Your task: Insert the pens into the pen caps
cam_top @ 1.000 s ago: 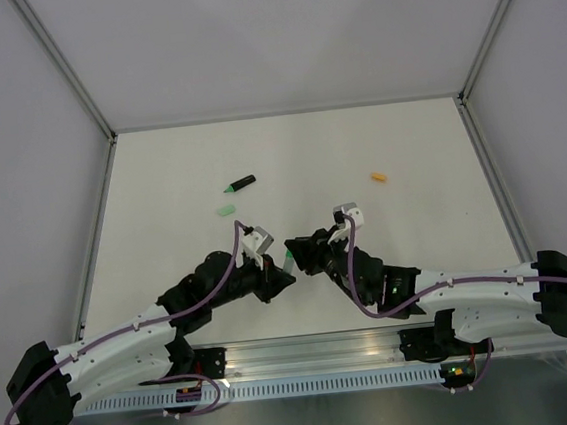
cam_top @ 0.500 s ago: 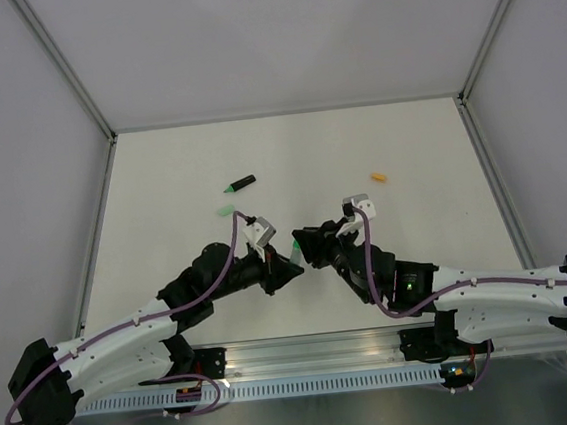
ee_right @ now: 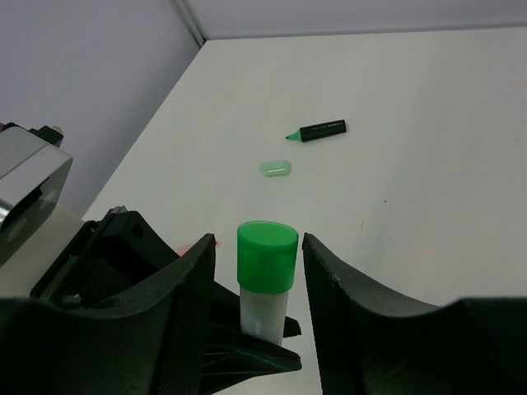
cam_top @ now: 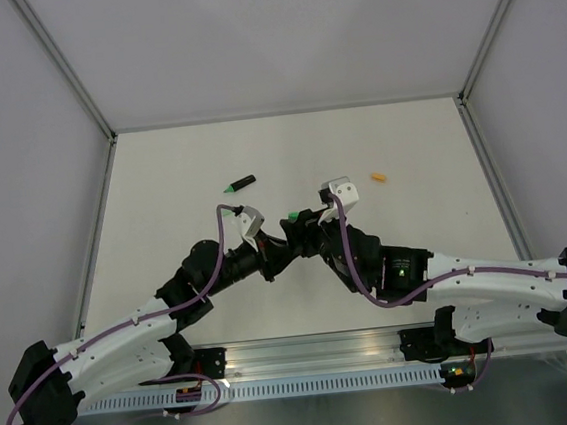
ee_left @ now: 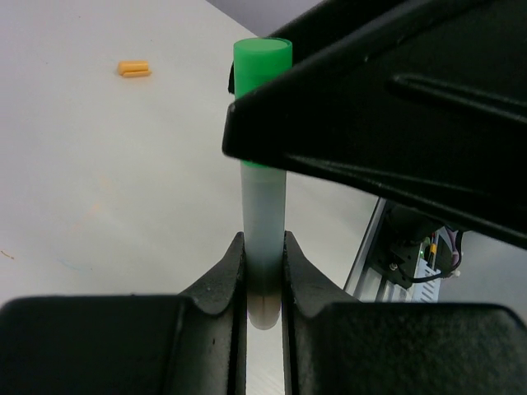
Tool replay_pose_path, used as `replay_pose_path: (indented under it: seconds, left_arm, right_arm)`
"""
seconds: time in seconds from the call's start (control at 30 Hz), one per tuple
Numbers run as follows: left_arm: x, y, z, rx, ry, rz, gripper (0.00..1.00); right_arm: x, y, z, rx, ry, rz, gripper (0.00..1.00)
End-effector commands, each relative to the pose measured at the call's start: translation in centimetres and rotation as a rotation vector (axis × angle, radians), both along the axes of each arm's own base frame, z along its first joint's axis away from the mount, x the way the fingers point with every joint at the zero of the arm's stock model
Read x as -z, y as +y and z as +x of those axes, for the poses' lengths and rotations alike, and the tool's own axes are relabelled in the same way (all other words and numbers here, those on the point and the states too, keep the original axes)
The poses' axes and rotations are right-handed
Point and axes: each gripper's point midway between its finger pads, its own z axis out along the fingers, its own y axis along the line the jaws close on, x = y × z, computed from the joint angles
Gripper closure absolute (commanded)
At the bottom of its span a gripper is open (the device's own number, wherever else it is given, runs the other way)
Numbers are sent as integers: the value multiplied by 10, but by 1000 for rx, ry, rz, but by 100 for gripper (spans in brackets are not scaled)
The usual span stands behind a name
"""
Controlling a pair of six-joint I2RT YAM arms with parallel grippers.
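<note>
My left gripper is shut on the lower barrel of a pale pen with a bright green end, held upright. My right gripper is open, its fingers either side of that green end with gaps on both sides. In the top view the two grippers meet at mid-table, left and right, hiding all but the pen's green end. A black pen with a green tip and a pale green cap lie apart just left of centre, toward the back. A small orange cap lies right of centre, toward the back.
The white table is walled by grey panels at the left, back and right. The black pen and green cap lie beyond my right gripper. The orange cap lies beyond my left gripper. An aluminium rail runs along the near edge.
Both grippers have moved away from the bases and closer together. The right gripper, beside the left one before, now stands over the held pen's green end.
</note>
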Motion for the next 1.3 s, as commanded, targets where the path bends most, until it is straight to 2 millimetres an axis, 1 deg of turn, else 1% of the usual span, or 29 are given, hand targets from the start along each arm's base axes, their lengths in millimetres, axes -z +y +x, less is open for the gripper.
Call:
replay_pose_path:
  seconds: [0.0,0.1,0.13,0.17,0.23,0.27,0.33,0.37,0.47,0.53,0.57,0.63,0.7,0.73,0.77,0.8,0.83,0.87,0.93,0.97,1.0,1.03,1.07,1.1,1.13,1.17,1.2,1.23,1.27]
  left_arm:
    - [-27,2,8,-36,-76,-64,98]
    - [-28,3,7,-34,-80,-67,98]
    - [-29,4,7,-34,-81,-70,98]
    - [-30,4,6,-31,-82,-72,98]
    - [-30,3,6,-28,-82,-72,98]
    - [-28,3,5,-26,-80,-69,98]
    - [-27,3,5,-22,-78,-67,98]
    - [-26,2,5,-20,-76,-65,98]
    - [-23,2,4,-16,-70,-59,98]
    - [-23,2,4,-16,-69,-60,98]
    - [-23,1,4,-14,-69,-62,98]
    - [-21,1,4,-9,-62,-59,98]
    - [-20,1,3,-9,-58,-56,98]
    - [-21,1,4,-17,-60,-58,98]
    - [-18,4,9,-47,-49,-46,98]
    - [-21,8,11,-69,-51,-50,98]
    - [-19,11,14,-94,-48,-46,98]
    - [-16,18,22,-161,-38,-36,98]
    - [-17,31,32,-248,-35,-37,98]
    - [-16,41,42,-331,-32,-36,98]
    - [-12,49,46,-377,-22,-26,98]
    - [-13,57,49,-422,-20,-34,98]
    - [-12,69,57,-505,-11,-37,98]
    - [-12,76,60,-545,-5,-39,98]
    - [-6,83,61,-575,7,-25,98]
    - [-10,91,63,-620,7,-43,98]
    - [-10,95,63,-637,9,-48,98]
    - [-7,99,63,-652,14,-44,98]
    - [-9,105,64,-683,20,-60,98]
  right_arm:
    - [-7,5,-2,-20,-1,-5,47]
    - [-3,4,-1,-9,3,-4,47]
    - [-2,3,0,-3,3,-8,48]
    - [-1,2,2,10,2,-11,55]
    - [-2,-1,4,29,-2,-12,65]
    - [-4,-2,7,39,-8,-3,75]
    - [-6,-6,11,54,-14,5,82]
    - [-11,-11,16,71,-22,23,89]
    - [-20,-17,27,92,-37,50,100]
    - [-28,-18,32,84,-42,68,100]
    - [-32,-22,39,97,-44,79,100]
    - [-44,-22,44,85,-53,97,100]
    - [-41,-30,56,110,-36,52,100]
    - [-43,-30,56,112,-37,58,100]
    - [-30,-38,64,140,-14,15,100]
    - [-16,-42,69,151,12,-9,100]
    - [10,-41,71,129,76,-56,100]
    - [35,-53,82,151,125,-89,100]
    - [73,-57,89,136,229,-116,99]
    - [106,-58,95,116,307,-160,98]
    - [130,-61,95,113,358,-190,97]
    - [162,-62,97,120,427,-235,95]
    - [178,-64,99,117,467,-249,94]
    - [191,-65,101,121,494,-264,93]
    - [202,-64,102,124,517,-278,91]
    - [221,-65,104,135,554,-307,90]
    - [223,-62,107,134,558,-310,89]
    - [238,-63,107,139,587,-339,86]
    - [241,-61,109,140,596,-343,84]
